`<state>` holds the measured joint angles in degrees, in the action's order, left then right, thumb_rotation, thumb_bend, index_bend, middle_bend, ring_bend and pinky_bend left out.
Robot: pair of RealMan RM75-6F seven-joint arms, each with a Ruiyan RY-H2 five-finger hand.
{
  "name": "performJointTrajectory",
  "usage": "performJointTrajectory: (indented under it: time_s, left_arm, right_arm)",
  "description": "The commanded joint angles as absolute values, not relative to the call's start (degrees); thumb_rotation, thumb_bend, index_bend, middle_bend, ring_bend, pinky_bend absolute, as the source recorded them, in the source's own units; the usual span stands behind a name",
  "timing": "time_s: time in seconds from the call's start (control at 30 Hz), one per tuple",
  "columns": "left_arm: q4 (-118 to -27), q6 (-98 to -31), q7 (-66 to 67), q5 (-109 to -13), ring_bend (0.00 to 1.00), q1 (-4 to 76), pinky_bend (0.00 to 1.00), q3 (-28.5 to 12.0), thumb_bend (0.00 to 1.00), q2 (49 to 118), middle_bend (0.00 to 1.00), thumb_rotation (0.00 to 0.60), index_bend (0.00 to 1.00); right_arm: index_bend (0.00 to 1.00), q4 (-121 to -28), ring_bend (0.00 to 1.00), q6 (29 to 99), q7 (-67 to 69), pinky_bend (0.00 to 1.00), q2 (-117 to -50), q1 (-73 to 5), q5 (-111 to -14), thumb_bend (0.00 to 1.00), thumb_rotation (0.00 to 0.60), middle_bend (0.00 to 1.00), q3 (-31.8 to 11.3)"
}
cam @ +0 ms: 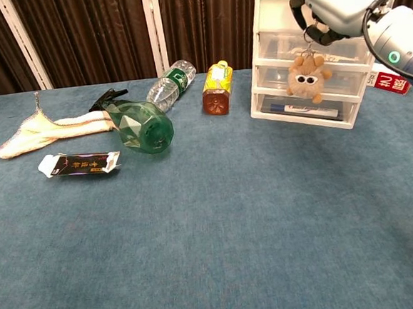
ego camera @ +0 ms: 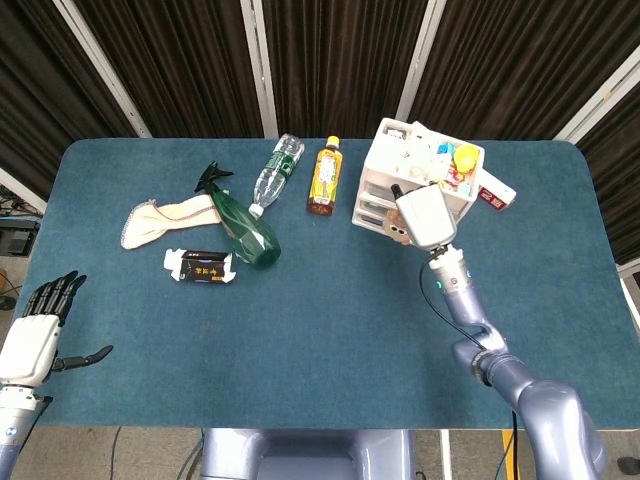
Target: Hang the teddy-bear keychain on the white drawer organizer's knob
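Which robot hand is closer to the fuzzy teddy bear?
The right robot hand. It is right above the teddy bear, holding its ring in front of the white drawers. The left robot hand is far away, over the table's other end.

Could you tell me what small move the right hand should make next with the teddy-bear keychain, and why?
Probably ease the right hand a little closer to the white drawer organizer and lower the ring toward a drawer knob. The teddy-bear keychain dangles from its fingers in front of the upper drawers; whether the ring is on a knob cannot be told.
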<state>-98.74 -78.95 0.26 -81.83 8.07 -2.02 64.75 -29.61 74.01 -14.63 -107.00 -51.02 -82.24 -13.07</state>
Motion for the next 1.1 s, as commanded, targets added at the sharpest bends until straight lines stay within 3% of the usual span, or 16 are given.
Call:
performJointTrajectory:
  time_s: [0.03, 0.23, 0.6, 1.1]
  left_arm:
    - [-98.7, -79.0, 0.3, -81.8, 0.0, 8.1, 0.0, -2.0, 0.07, 64.8, 0.0, 0.482, 0.0]
    - [-98.7, -79.1, 0.3, -81.7, 0.0, 8.0, 0.0, -2.1, 0.07, 64.8, 0.0, 0.481, 0.0]
    - [-98.6, -79.0, 0.2, -81.8, 0.0, 8.0, 0.0, -2.1, 0.07, 64.8, 0.0, 0.483, 0.0]
    - [-98.5, -79.2, 0.2, -82.3, 0.0, 8.0, 0.0, -1.9, 0.06, 64.8, 0.0, 0.484, 0.0]
  right_arm:
    - [0.69, -28.9, 1.0, 73.7, -14.9, 0.93, -107.5, -51.1, -82.3, 0.48, 0.6, 1.0, -12.9]
    - [0.56, -27.6, 1.0, 73.1, -15.7, 0.93, -108.4, -51.4, -81.8, 0.32, 0.6, 1.0, -13.2]
    - [0.55, -27.1, 1.0, 73.6, -16.6, 0.93, -108.2, -52.0, -81.7, 0.32, 0.6, 1.0, -13.5]
    - [0.25, -34.4, 1.0, 78.1, -18.3, 0.93, -104.1, -50.3, -83.0, 0.2, 0.6, 1.0, -13.1]
